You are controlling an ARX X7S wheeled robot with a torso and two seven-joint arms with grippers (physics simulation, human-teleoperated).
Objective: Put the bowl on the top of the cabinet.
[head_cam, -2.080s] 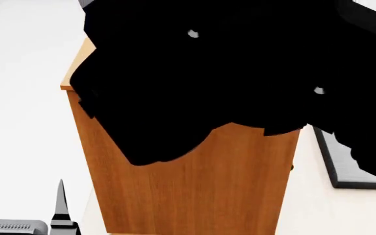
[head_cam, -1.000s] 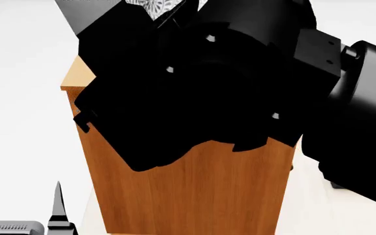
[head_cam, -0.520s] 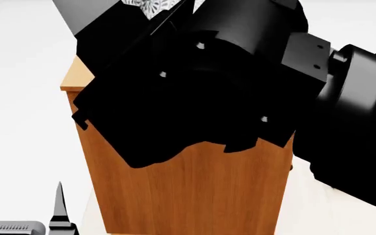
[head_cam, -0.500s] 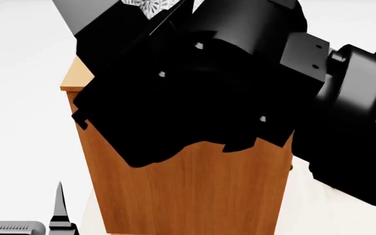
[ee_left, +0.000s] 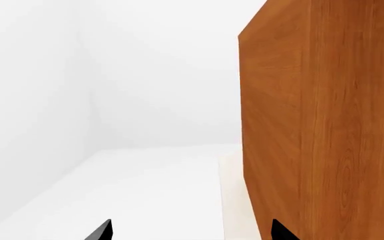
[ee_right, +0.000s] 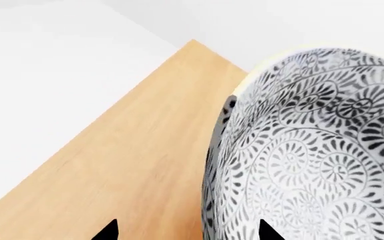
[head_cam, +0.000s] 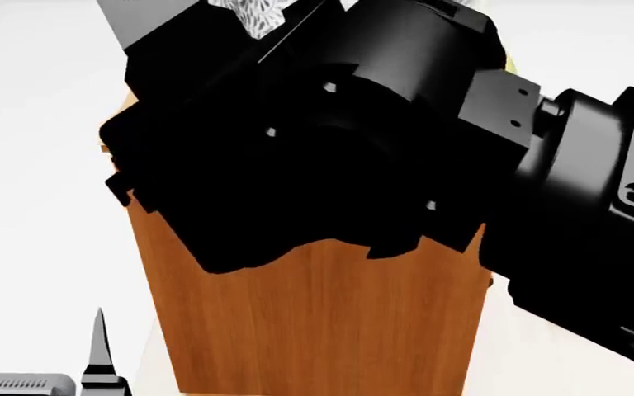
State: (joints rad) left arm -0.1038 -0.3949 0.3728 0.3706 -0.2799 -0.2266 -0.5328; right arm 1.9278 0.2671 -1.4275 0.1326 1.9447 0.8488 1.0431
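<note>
Grip: right gripper [ee_right: 186, 231] shows only two black fingertips at the frame edge, with the bowl [ee_right: 312, 150] filling the view right against them. It looks clamped on the bowl's wall or rim, though the contact itself is out of sight.

Bowl: up high and tilted, its patterned inside turned to the right wrist camera. In the head view just a scrap of the pattern [head_cam: 253, 12] peeks out above the arm.

Cabinet top: the pale wood panel [ee_right: 125, 165] lies below and beside the bowl. Touching or hovering, I cannot tell.

Progress: lift and carry look finished, the bowl is up at the cabinet [head_cam: 317, 330]. Setting it level and letting go remain.

Edges: one long edge of the top runs diagonally through the right wrist view with white wall and floor beyond. The bowl sits well inside that edge, with bare wood between.

Room: the right arm [head_cam: 328, 140] masks most of the top in the head view, so the far side is unknown.

Left gripper: fingertips [ee_left: 105, 231] spread apart, holding nothing, low beside the cabinet's side wall [ee_left: 325, 125] with open floor around.
</note>
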